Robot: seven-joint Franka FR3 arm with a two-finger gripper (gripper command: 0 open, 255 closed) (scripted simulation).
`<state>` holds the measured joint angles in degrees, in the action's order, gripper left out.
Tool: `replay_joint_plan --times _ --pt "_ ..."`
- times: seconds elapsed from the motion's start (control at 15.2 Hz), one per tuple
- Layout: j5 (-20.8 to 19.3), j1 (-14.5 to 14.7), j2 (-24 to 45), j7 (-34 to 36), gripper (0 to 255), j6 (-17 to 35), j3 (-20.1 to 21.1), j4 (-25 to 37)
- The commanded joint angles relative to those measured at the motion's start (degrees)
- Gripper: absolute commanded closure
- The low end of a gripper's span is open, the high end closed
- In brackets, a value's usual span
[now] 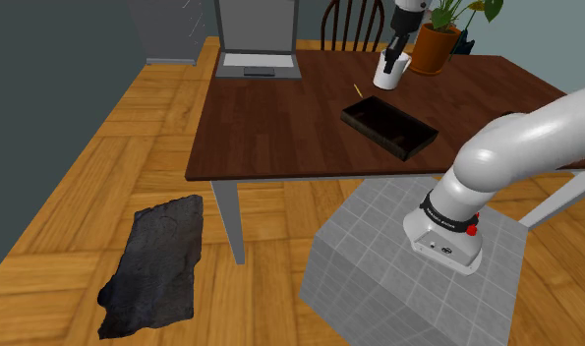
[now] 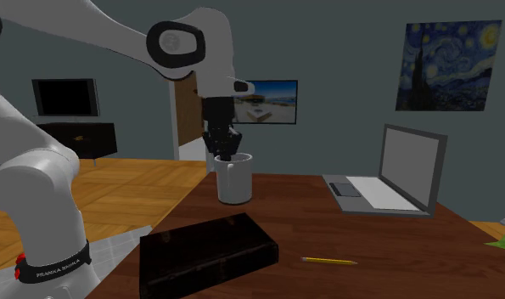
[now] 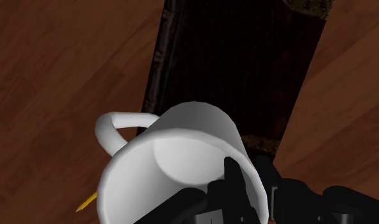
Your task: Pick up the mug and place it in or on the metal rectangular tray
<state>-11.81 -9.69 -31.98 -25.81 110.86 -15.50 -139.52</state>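
Mug (image 3: pixel 181 149), plain white, looped handle, fingers (image 3: pixel 236 184) clasping rim

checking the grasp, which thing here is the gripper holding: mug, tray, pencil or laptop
The white mug: the gripper clasps its rim, one finger inside. The dark tray, yellow pencil and open laptop lie apart from it on the table.

You had a white mug (image 2: pixel 234 180), an all-black gripper (image 2: pixel 227 156), a near-black tray (image 2: pixel 208 252) and a yellow pencil (image 2: pixel 329 260). Your table (image 1: pixel 280 118) showed dark reddish-brown wood grain, your stand (image 1: pixel 369 256) a grey tile grid, and the floor (image 1: pixel 113 138) orange-brown parquet with a black rug (image 1: pixel 157 265).
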Motion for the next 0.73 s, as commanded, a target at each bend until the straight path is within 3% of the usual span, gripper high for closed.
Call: replay_joint_plan --times 0.0,0.26,0.66 --pt "-1.0 -1.1 -5.2 -0.2 255 -1.6 0.2 -3.6" --pt "-2.7 -3.5 -14.8 -1.6 255 -5.9 0.1 -8.8" --pt "-3.7 -3.9 -14.4 -1.3 255 -1.2 -0.8 -13.1"
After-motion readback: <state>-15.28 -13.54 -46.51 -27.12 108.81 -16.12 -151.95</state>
